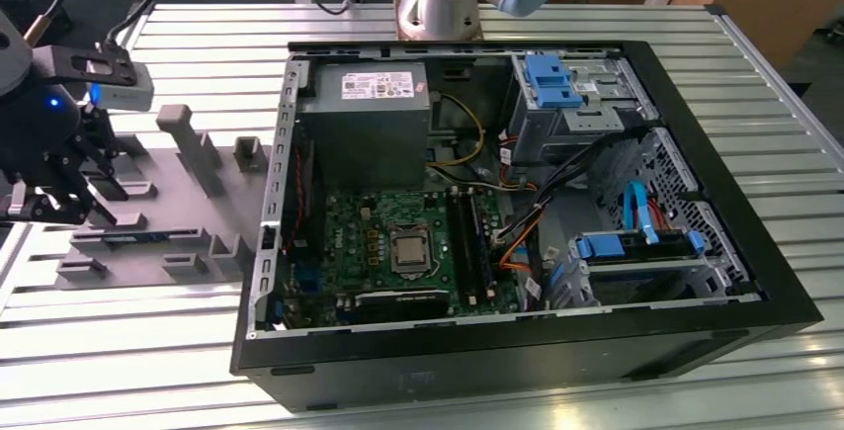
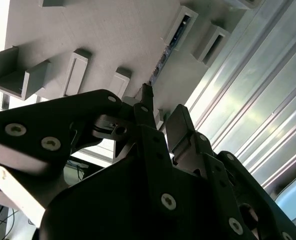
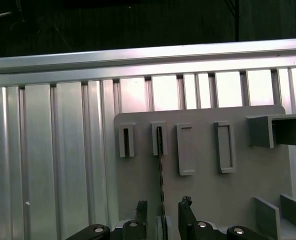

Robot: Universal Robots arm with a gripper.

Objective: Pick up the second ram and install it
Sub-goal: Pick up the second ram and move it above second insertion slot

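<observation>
Grey fixture (image 1: 178, 215) at the exterior view's left held the second ram (image 3: 160, 160) on edge; your pincer (image 3: 163, 209) straddled it, jaws apart, so pickup stage. Reckon closing called for staying square on that thin stick.

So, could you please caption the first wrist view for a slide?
Open black gripper straddling the thin, dark, edge-on ram stick standing in its grey plastic fixture on the ribbed metal table.
</observation>
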